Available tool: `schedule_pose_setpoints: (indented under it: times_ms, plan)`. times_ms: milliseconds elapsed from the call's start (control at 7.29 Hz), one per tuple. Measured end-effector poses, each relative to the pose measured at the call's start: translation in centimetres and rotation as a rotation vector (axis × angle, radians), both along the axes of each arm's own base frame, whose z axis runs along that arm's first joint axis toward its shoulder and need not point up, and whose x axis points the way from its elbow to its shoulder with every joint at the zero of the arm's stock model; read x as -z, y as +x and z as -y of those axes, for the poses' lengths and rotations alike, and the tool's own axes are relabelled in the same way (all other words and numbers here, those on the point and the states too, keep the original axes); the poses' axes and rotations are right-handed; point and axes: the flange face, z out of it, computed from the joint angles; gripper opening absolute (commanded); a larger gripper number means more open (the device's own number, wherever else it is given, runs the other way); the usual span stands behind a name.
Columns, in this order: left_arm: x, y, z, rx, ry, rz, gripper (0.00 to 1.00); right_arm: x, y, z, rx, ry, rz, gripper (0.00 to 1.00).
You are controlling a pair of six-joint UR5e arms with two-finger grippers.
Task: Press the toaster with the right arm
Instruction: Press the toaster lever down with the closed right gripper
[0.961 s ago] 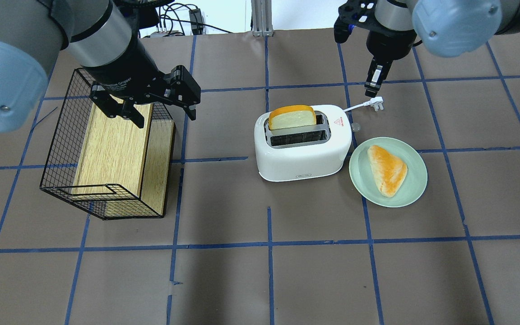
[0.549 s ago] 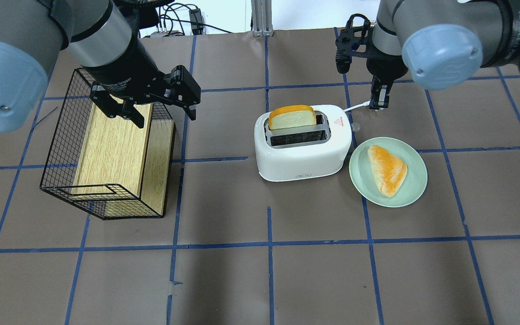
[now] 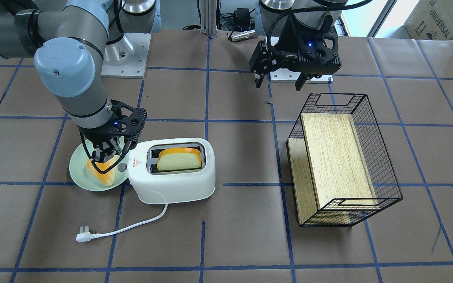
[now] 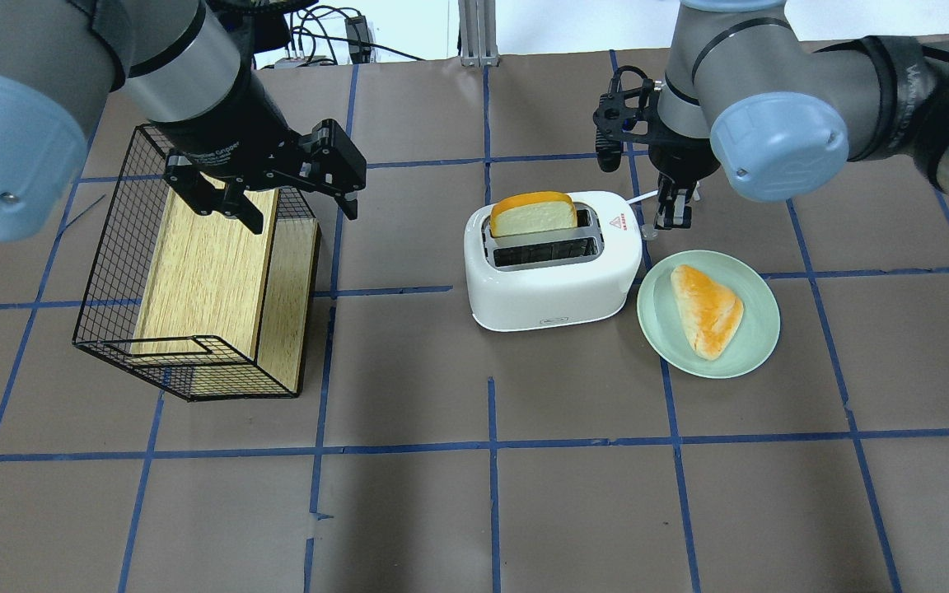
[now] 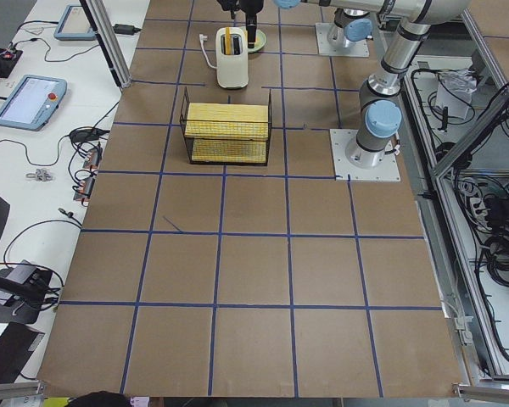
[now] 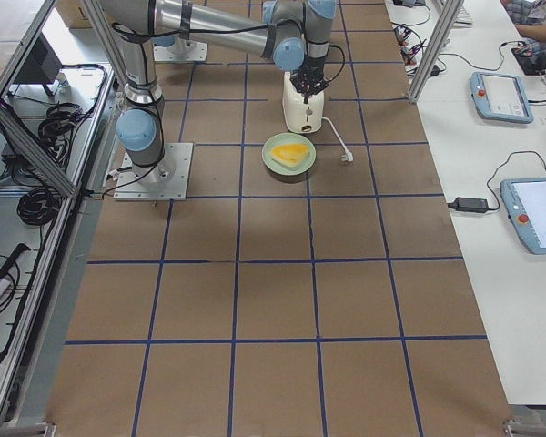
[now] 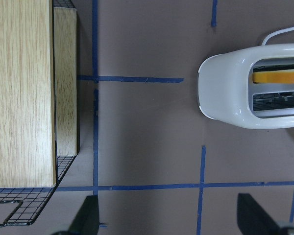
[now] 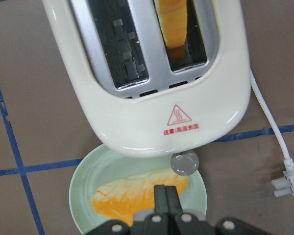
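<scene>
The white two-slot toaster stands mid-table with a bread slice upright in its far slot. Its grey knob sticks out of the end that faces the plate. My right gripper is shut and empty. It hangs just off that end of the toaster, above the knob and the plate's edge; it also shows in the front view. Whether it touches the toaster I cannot tell. My left gripper is open and empty, high above the table between the wire basket and the toaster.
A pale green plate with a triangular bread piece lies right of the toaster. A black wire basket holding wooden boards lies on the left. The toaster's white cord and plug trail on the table beyond it.
My right arm has moved lower, bringing the shut gripper from over the plug down to the toaster's knob end. The left arm has not moved.
</scene>
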Motion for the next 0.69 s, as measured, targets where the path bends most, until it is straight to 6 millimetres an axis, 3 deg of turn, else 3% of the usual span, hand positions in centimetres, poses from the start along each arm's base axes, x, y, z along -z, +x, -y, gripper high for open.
schedule_pose_setpoints:
  times_ms: [686]
  plan:
    - [0.0, 0.0, 0.0, 0.000, 0.000, 0.000, 1.00, 2.6, -0.3, -0.1, -0.102, -0.071, 0.007, 0.04]
